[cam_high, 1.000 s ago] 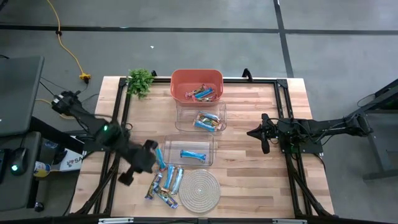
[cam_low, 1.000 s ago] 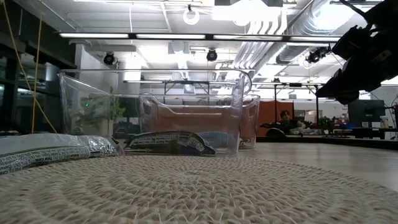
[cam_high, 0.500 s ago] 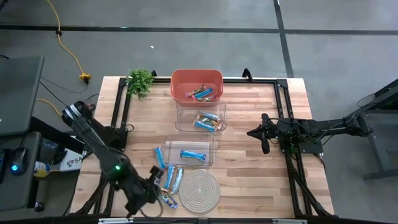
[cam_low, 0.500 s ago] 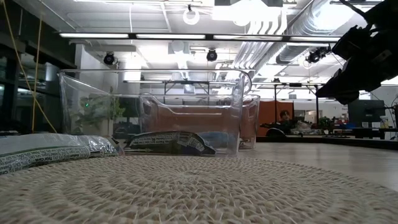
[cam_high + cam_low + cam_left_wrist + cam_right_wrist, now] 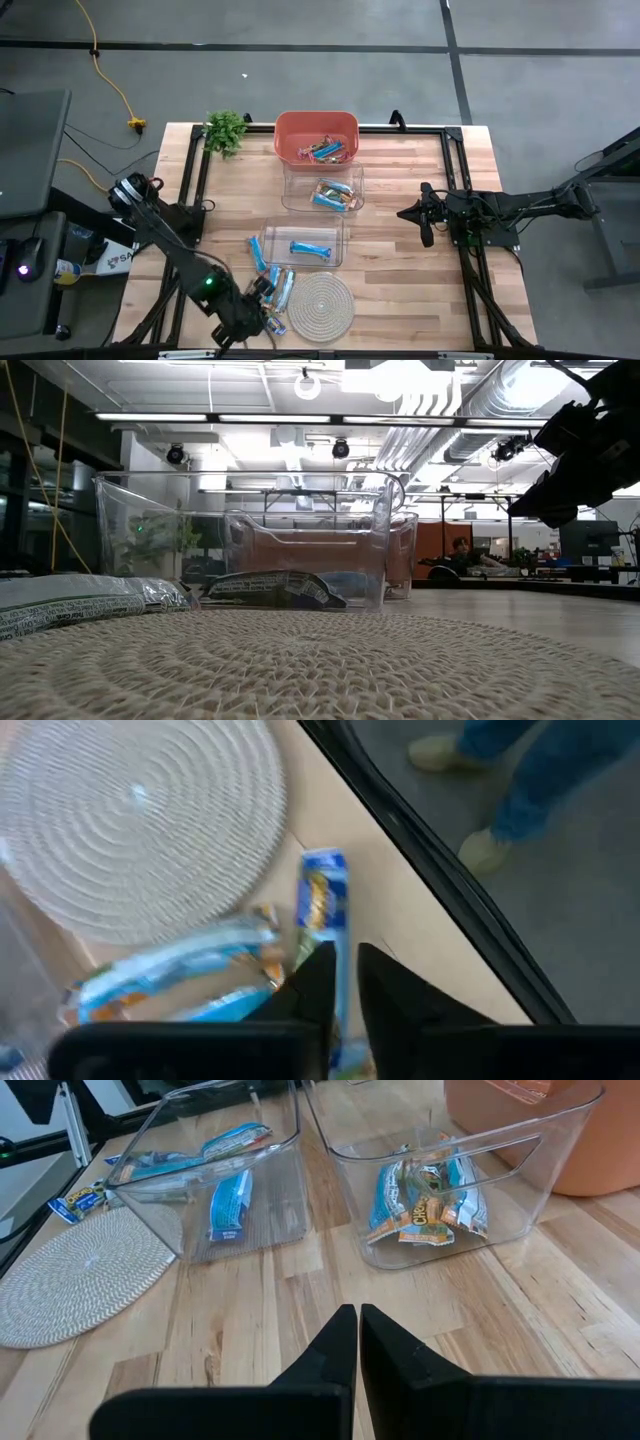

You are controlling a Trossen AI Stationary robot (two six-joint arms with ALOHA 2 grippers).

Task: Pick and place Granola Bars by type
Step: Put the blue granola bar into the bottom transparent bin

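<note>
Several foil-wrapped Granola Bars (image 5: 272,290), mostly light blue, lie flat in a loose pile on the table left of the rope coaster (image 5: 320,305). Another bar (image 5: 256,252) lies beside the near clear bin. My left gripper (image 5: 262,298) is at the pile's near left side. In the left wrist view it (image 5: 346,985) is shut but for a narrow slit and stands over one blue bar (image 5: 323,905). My right gripper (image 5: 424,228) waits shut at the table's right, above the wood (image 5: 358,1330). My left gripper comes at the pile slanting down from the table's near left. The blue bar's near end (image 5: 340,1020) shows through the slit between the fingers. The bar lies flat on the wood. I cannot tell whether the fingers touch it.
A near clear bin (image 5: 268,232) holds one blue bar (image 5: 311,247). A second clear bin (image 5: 290,190) and an orange bin (image 5: 285,130) behind it hold more bars. A plant (image 5: 226,130) stands at the far left corner. A person's shoes (image 5: 490,845) show beyond the near edge.
My left gripper has swung from beside the near clear bin toward the table's near edge, then a little right, up to the pile of bars. The bars and the right arm have kept still.
</note>
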